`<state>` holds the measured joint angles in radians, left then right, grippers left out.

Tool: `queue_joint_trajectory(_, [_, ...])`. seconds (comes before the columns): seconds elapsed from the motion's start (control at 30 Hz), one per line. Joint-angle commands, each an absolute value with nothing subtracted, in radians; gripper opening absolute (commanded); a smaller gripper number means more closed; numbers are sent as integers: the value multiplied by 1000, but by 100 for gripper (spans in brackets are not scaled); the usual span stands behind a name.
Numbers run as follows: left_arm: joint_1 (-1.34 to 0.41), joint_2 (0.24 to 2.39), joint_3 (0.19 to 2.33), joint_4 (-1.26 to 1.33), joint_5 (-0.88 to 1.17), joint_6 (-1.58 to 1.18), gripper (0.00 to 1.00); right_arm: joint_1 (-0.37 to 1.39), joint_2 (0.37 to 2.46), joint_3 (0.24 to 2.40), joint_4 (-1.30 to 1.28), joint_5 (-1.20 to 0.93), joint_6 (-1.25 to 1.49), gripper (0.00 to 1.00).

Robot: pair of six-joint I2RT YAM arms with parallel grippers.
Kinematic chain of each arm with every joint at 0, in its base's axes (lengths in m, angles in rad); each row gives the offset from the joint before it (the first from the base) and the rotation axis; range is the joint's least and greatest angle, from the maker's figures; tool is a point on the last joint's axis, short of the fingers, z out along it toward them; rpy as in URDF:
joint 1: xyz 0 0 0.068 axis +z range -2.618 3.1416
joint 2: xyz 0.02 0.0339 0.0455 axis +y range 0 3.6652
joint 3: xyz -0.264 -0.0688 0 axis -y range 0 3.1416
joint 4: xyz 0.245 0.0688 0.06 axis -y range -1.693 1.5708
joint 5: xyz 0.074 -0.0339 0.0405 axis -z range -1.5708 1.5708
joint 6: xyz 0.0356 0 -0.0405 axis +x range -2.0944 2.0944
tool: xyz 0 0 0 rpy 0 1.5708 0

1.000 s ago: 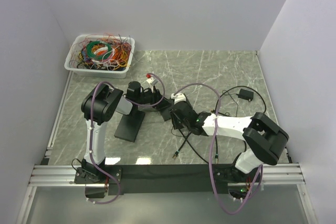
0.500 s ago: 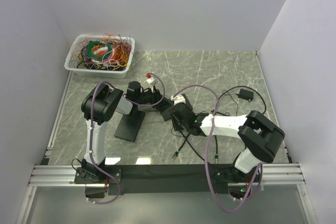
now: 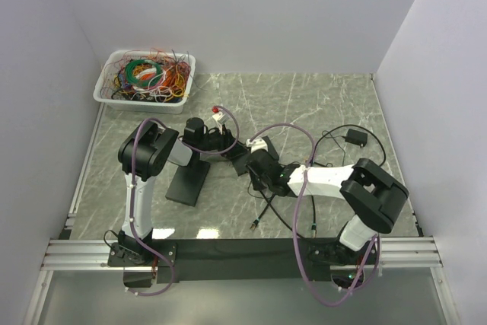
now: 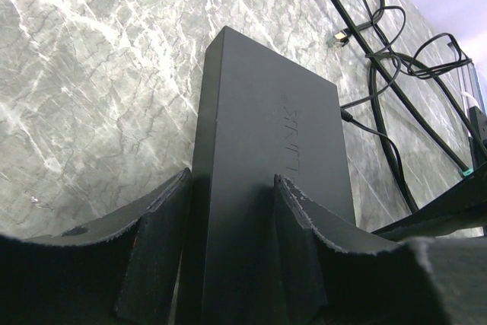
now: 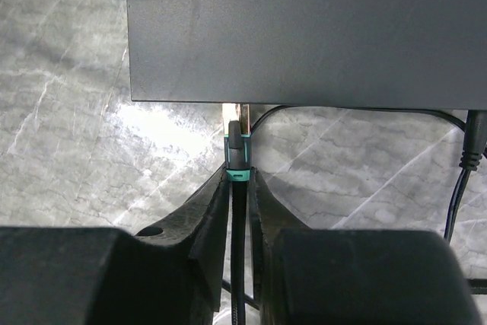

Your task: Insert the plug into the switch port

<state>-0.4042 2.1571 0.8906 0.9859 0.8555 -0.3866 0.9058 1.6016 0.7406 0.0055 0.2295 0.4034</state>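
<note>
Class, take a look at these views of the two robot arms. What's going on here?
The left gripper clamps a black switch by its sides, steadying it on the marble table. The right gripper pinches a cable just behind its teal-booted plug and has it lined up with the switch's port edge. The plug's tip meets that edge. Whether it is fully seated cannot be told from these views.
</note>
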Motion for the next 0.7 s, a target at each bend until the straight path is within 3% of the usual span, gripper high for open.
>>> queue_joint_trajectory(0.0, [-416, 2209, 873, 841, 859, -368, 53, 914, 1634, 784, 20, 250, 414, 14])
queue_joint_trajectory(0.67, [-431, 2207, 848, 807, 833, -416, 43, 833, 1726, 963, -118, 328, 526, 0])
